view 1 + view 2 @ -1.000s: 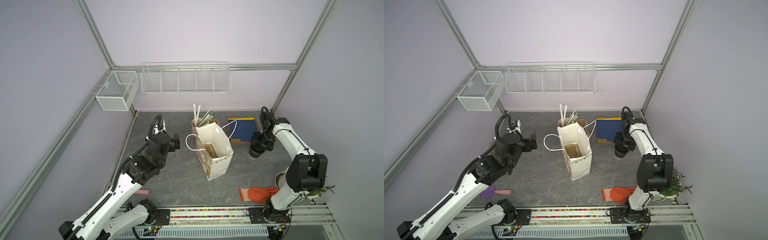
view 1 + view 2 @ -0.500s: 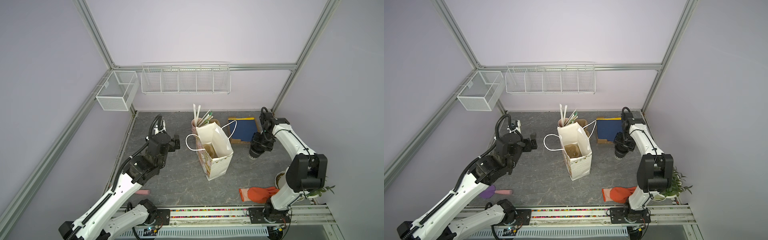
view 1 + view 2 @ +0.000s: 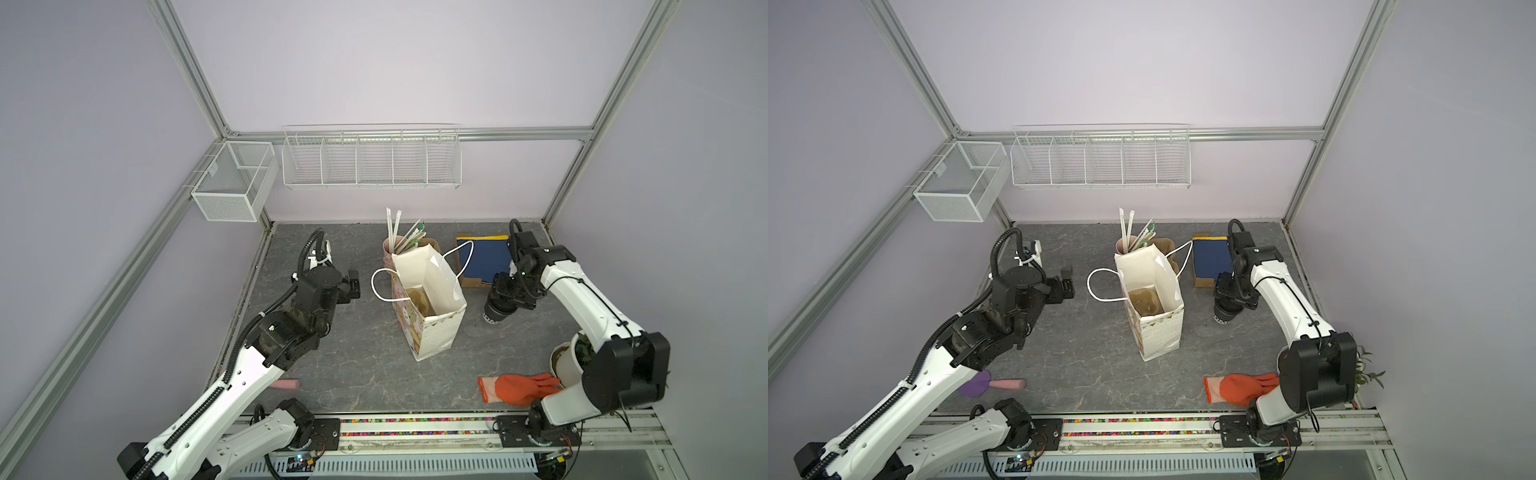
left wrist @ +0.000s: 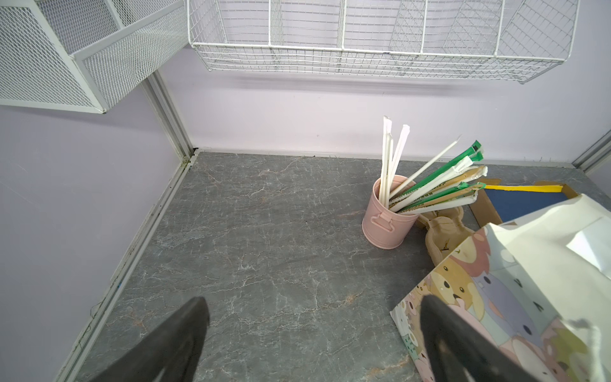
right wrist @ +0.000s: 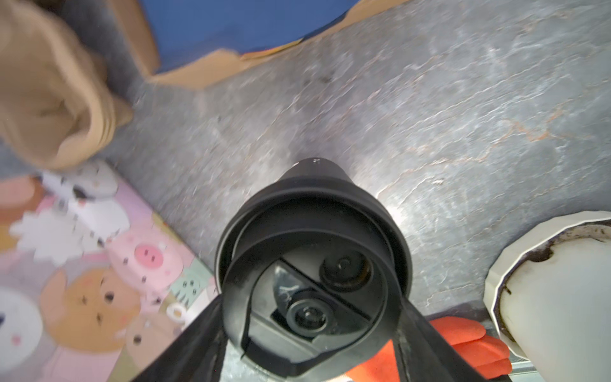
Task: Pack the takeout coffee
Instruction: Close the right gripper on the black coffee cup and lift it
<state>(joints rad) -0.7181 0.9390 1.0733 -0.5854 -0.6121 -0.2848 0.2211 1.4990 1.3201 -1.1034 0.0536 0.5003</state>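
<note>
The takeout coffee (image 3: 496, 313) is a black paper cup with white lettering and a black lid (image 5: 312, 274), held right of the paper bag (image 3: 436, 336) in both top views. My right gripper (image 3: 505, 297) moves it left toward the bag, shut on the takeout coffee, one finger pressing each side of the lid rim in the right wrist view. Whether the cup's base touches the table I cannot tell. The bag stands open with a brown pulp carrier (image 3: 417, 301) inside. My left gripper (image 3: 353, 282) hangs open and holds nothing, left of the bag, its fingertips (image 4: 198, 311) wide apart over bare table.
A pink cup of straws (image 3: 390, 249) and a brown carrier stand behind the bag. A blue-topped cardboard box (image 3: 484, 259) lies behind the right gripper. An orange glove (image 3: 519, 388) and a white plant pot (image 3: 565, 363) sit near the right arm's base. White wire baskets (image 3: 370, 158) hang on the back wall.
The right gripper's fingers have drawn in slightly against the coffee cup. The left arm has not moved.
</note>
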